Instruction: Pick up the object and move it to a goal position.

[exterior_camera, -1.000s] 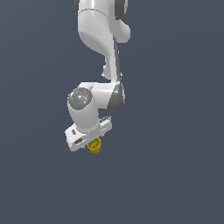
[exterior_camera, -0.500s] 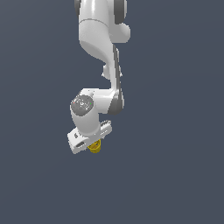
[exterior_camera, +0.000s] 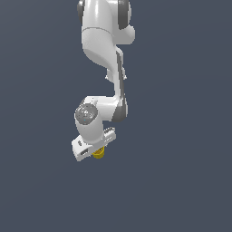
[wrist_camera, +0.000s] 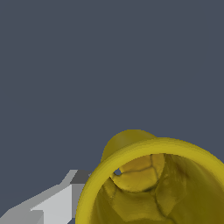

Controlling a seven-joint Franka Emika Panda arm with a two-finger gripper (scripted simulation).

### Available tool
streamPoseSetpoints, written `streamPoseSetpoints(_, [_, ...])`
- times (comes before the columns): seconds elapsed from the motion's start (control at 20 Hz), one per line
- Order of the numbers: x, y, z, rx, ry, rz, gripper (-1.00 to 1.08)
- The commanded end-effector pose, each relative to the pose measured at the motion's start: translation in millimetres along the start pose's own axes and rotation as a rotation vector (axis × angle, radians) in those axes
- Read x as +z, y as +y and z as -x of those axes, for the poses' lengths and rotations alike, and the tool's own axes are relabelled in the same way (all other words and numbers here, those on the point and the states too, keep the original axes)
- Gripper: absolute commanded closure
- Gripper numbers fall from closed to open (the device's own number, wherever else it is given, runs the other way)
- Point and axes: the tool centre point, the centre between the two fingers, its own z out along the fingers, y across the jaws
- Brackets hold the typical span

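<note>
Currently the arm hangs down through the middle of the exterior view, wrist bent, with the white gripper (exterior_camera: 96, 152) at its lowest point. The yellow cup (exterior_camera: 99, 153) sits right under the gripper body, touching it, only its lower part showing. No worktop surface can be told apart from the flat grey background, so whether the cup is lifted or resting I cannot tell.

Wrist view: the cup's hollow mouth (wrist_camera: 153, 183) fills the near field, rim facing the camera, a grey-white finger (wrist_camera: 57, 203) just beside its wall. The second finger is not visible. Judging from how the cup is seated between the gripper parts, the jaws look clamped on it, though contact on both sides is not shown.

Handling, as a judgement: small and thin-walled, so probably light. The surface looks rigid and smooth, and a round wall gives narrow contact, so slipping or rolling between flat pads is the main risk. Best hold is across the outer wall at mid-height, squarely on the diameter, with moderate force.
</note>
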Motion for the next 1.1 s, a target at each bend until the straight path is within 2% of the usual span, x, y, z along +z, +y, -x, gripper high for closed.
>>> streamPoseSetpoints(0.0, [-0.2, 0.0, -0.4, 0.0, 0.0, 0.0, 1.08])
streamPoseSetpoints(0.6, [-2.4, -1.2, 1.2, 0.0, 0.0, 0.0, 1.08])
streamPoseSetpoints(1.05, [-28.7, -12.9, 14.8, 0.0, 0.0, 0.0, 1.08])
